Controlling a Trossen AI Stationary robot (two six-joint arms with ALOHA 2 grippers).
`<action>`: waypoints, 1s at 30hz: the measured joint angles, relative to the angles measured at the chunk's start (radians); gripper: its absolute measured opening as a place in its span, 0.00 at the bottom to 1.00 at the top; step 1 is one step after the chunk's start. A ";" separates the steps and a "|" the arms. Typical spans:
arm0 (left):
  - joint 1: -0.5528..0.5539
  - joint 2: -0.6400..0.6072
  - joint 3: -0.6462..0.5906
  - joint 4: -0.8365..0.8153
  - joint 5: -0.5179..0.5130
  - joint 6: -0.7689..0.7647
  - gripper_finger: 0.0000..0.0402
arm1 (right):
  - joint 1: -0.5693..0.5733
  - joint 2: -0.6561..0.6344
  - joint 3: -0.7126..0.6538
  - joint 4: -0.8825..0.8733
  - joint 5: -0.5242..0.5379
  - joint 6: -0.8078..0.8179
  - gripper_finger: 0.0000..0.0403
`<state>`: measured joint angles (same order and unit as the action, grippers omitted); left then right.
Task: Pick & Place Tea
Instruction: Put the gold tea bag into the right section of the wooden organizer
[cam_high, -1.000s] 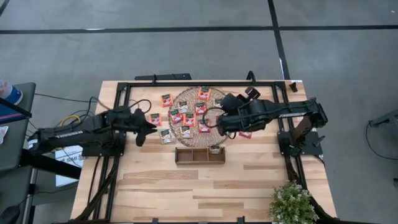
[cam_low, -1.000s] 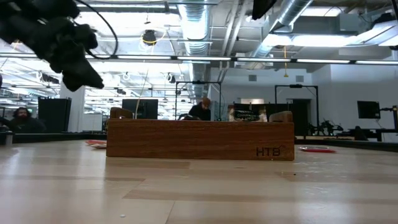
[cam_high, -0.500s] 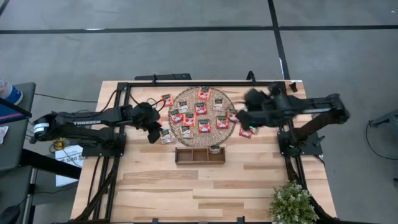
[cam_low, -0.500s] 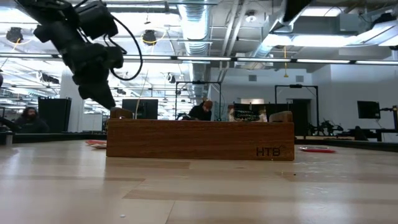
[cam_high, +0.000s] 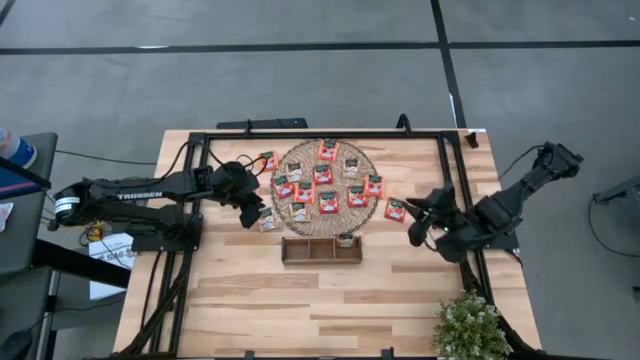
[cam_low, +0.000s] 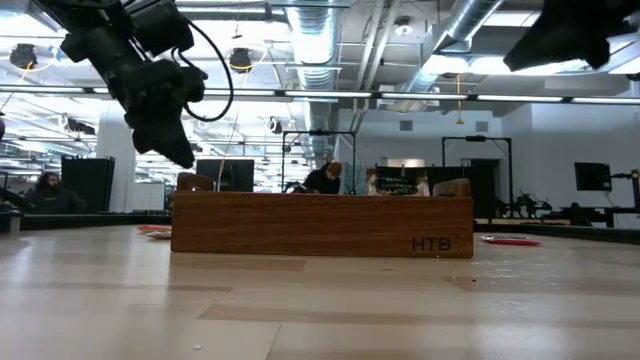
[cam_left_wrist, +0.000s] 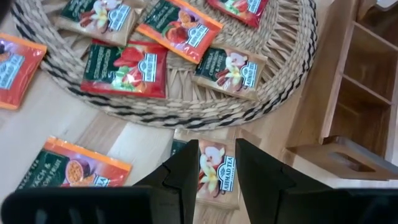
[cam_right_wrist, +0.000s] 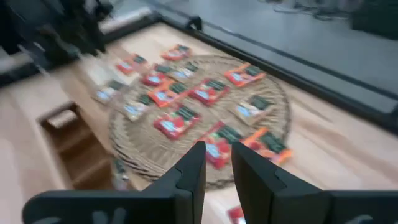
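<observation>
Directly below left jaws: pale sachet (cam_left_wrist: 216, 172).

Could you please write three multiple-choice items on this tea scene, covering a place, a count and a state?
1. Where does the pale sachet seen between the left gripper fingers lie?
A. on the bare table just off the woven mat
B. in the wooden tray
C. at the middle of the mat

2. How many compartments does the wooden tray have?
A. two
B. three
C. five

3. What is the right gripper doing?
A. gripping a sachet
B. resting inside the tray
C. standing away from the mat, near the table's right edge, holding nothing

Answers: 1 A, the left wrist view shows it on wood beside the mat's rim. 2 B, the high view shows three sections. 3 C, the high view shows it clear of the mat, and the right wrist view shows nothing between its fingers.
</observation>
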<state>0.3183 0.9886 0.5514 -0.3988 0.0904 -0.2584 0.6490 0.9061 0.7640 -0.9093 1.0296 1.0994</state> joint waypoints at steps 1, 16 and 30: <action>0.000 0.000 0.000 -0.002 0.000 -0.003 0.24 | 0.021 -0.023 -0.030 0.026 0.023 0.008 0.17; 0.000 0.000 0.000 -0.023 -0.001 -0.045 0.24 | 0.064 -0.333 -0.139 0.131 0.050 -0.236 0.17; 0.000 0.000 0.000 -0.027 0.000 -0.053 0.24 | 0.003 -0.531 -0.177 0.320 -0.212 -0.580 0.17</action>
<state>0.3183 0.9886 0.5514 -0.4255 0.0902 -0.3111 0.6522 0.3752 0.5865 -0.5891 0.8179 0.5194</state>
